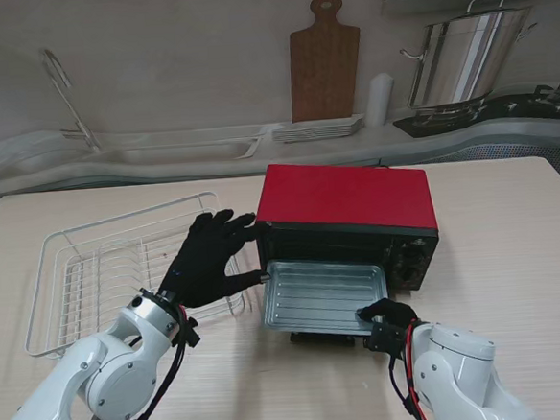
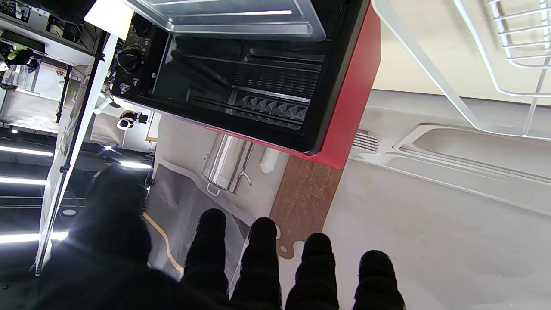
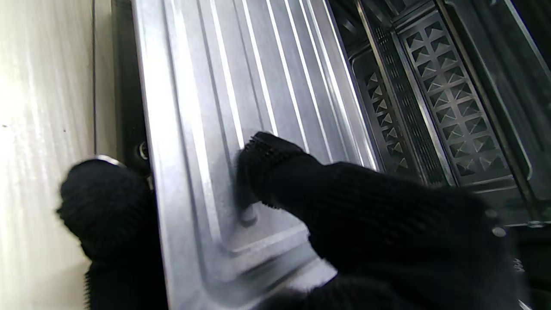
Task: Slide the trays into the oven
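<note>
Right wrist view alone showed the right hand (image 3: 301,224) pinching the tray (image 3: 258,86) rim, finger under, thumb on the ribbed floor; stand view showed the tray (image 1: 320,296) half out of the red oven (image 1: 347,210) mouth; left hand (image 1: 209,260) was spread, holding nothing, fingertips at the oven's left front corner beside the wire rack (image 1: 92,276); oven door mostly hidden beneath the tray.

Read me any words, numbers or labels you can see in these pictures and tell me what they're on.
No text here can be read.
Oven control panel: pale marks around the black knobs, too small and blurred to read.
Metal tray: plain ribbed metal, no lettering.
Steel pot, cutting board, wire rack: no visible labels.
</note>
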Tool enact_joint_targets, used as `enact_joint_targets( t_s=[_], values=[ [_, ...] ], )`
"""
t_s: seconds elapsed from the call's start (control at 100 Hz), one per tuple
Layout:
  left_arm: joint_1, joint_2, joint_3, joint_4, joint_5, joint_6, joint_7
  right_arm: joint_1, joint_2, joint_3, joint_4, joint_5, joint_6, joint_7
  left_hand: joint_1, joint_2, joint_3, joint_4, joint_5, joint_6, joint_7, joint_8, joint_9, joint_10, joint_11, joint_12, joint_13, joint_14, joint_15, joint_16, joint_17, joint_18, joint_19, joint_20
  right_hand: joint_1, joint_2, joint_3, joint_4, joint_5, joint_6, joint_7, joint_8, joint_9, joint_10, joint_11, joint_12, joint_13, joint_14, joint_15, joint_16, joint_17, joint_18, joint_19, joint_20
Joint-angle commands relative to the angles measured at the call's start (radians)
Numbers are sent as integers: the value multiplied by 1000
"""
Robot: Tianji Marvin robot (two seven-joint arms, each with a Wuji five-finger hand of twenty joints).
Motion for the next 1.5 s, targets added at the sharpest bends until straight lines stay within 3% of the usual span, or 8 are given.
enact_joint_targets(
  t_s=[0.0,1.49],
  values=[
    [5,-4,-1,-10,-1,5,-18,-1,-10,-6,-2,0,-6,19,0,38,-5,19,-50,-17,-6,-10,-49,-25,-4,-15,-25,-28,-20,-13,-22,-29,-52,-19,85,19,62,-15,32,-100,113,6,3,17,23,9,99,56,64,34,44,-84,18,22],
    [-6,-4,4,7,-7,-5,-19,51,-30,-42,28,32,-37,-89,-1,39,-7,20,-54,-15,-10,-11,-54,-26,-6,-15,-28,-30,-21,-15,-21,-29,-53,-26,83,32,57,-17,21,-98,101,-4,-14,10,10,10,91,47,8,23,31,-75,-38,9]
  ],
)
